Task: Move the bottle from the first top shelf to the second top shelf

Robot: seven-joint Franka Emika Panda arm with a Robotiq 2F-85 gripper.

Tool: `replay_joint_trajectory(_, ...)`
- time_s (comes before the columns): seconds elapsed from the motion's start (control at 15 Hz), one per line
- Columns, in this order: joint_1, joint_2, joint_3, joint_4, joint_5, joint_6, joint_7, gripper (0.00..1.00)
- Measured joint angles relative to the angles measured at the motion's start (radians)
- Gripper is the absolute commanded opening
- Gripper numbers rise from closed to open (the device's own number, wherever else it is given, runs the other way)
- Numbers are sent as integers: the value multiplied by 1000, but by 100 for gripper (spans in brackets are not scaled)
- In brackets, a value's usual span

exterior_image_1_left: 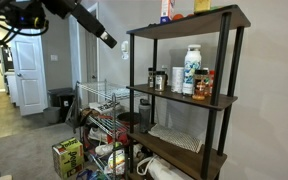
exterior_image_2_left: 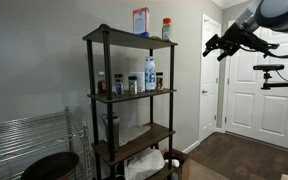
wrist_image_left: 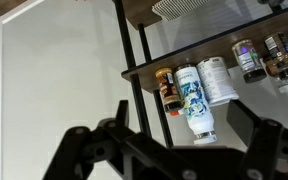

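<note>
The bottle [exterior_image_2_left: 166, 28], slim and yellowish with a red cap, stands upright on the first top shelf [exterior_image_2_left: 124, 37] of the black-framed rack. In an exterior view only its yellow body [exterior_image_1_left: 202, 5] shows at the picture's top edge, above that shelf [exterior_image_1_left: 184, 20]. The second top shelf [exterior_image_1_left: 184, 98] [exterior_image_2_left: 129, 96] [wrist_image_left: 214, 55] holds a white jug [exterior_image_1_left: 191, 70] [exterior_image_2_left: 150, 73] [wrist_image_left: 197, 100] and several jars. My gripper [exterior_image_1_left: 106, 40] [exterior_image_2_left: 216, 47] [wrist_image_left: 174, 150] is open and empty. It hangs in the air well away from the rack, about level with the first top shelf. The wrist view stands upside down, and the bottle is out of it.
A pink-and-blue box [exterior_image_2_left: 141, 22] [exterior_image_1_left: 167, 10] stands beside the bottle. A small red-capped spice jar [exterior_image_1_left: 201, 85] stands next to the jug. A wire rack [exterior_image_1_left: 99, 105] [exterior_image_2_left: 24, 145], a bin [exterior_image_1_left: 60, 103] and a green box [exterior_image_1_left: 67, 158] are on the floor. A white door [exterior_image_2_left: 254, 90] is behind the arm.
</note>
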Motion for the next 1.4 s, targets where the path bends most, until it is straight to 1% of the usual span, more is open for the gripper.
replay_joint_trajectory(0.33,0,-1,0,0,0,5,0,100)
replay_joint_trajectory(0.47,-1,2,9,3,0,53,1,100)
replay_joint_trajectory(0.67,-1,35,48,37,0,144,19,100)
replay_joint_trajectory(1.0,-11,181,116,162,0,261,44,100)
replay_joint_trajectory(1.4,-79,368,172,340,-1,326,66,100)
